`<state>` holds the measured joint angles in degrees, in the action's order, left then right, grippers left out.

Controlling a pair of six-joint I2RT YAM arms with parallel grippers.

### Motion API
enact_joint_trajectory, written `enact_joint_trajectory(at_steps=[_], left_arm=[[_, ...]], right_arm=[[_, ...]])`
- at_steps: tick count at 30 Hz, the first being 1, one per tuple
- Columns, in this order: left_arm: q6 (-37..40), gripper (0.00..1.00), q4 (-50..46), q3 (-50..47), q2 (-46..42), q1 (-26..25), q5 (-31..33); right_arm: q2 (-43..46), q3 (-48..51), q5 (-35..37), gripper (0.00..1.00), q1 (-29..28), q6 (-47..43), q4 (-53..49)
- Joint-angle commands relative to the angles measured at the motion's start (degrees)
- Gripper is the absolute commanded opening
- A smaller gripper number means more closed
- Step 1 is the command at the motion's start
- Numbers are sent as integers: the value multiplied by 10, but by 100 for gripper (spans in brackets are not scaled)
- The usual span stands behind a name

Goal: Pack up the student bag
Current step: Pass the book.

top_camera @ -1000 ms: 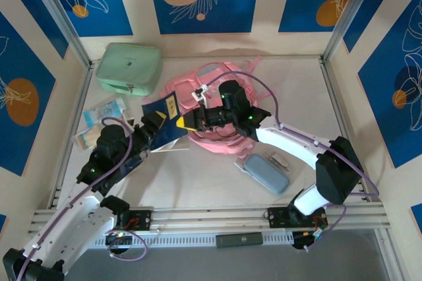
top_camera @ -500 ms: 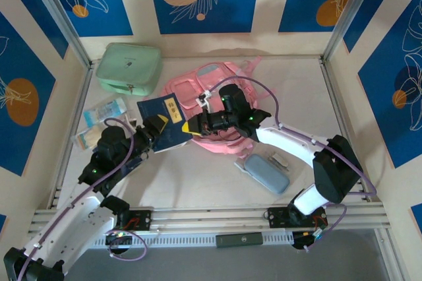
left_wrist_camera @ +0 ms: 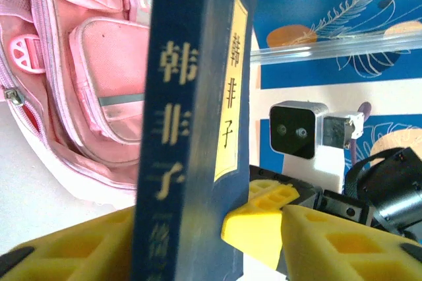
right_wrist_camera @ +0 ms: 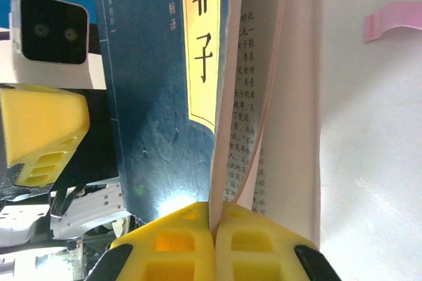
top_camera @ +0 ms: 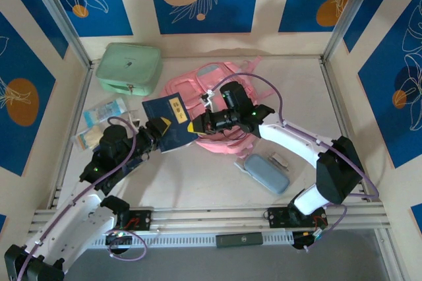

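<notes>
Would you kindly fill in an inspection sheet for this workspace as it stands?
Surface: white table, bare near the front.
Job's things: student bag lying flat at centre back; blue book between the grippers, by the bag.
Clutter: mint case, grey-blue pencil case, packets at left.
Grippers: right gripper jaws shut on the book's edge; left gripper jaws astride the book, grip unclear.
Cables: purple cable arching over the bag.
Surroundings: blue patterned wall panels.

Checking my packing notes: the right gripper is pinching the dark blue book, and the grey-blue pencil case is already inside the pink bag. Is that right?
One thing is wrong: the grey-blue pencil case is not inside the pink bag; it lies on the table near it, as the top external view shows. The right gripper is indeed pinching the dark blue book.
</notes>
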<state>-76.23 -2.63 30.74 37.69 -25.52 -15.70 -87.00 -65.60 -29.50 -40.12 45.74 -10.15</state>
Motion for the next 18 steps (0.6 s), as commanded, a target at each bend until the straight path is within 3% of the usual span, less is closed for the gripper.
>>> enact_joint_trajectory(at_steps=[1, 11, 14, 16, 18], left_arm=[[4, 44, 21, 20, 1, -1, -21], [8, 4, 40, 25, 20, -1, -29], [19, 0, 46, 36, 29, -1, -36], [20, 0, 64, 41, 37, -1, -44], [17, 0, 93, 45, 46, -2, -54]], right_arm=[[15, -22, 6, 0, 0, -23, -23], [18, -26, 4, 3, -4, -30, -39], [33, -12, 7, 20, 7, -25, -43], [43, 0, -5, 47, 22, -18, -47], [55, 12, -18, 66, 38, 1, -50]])
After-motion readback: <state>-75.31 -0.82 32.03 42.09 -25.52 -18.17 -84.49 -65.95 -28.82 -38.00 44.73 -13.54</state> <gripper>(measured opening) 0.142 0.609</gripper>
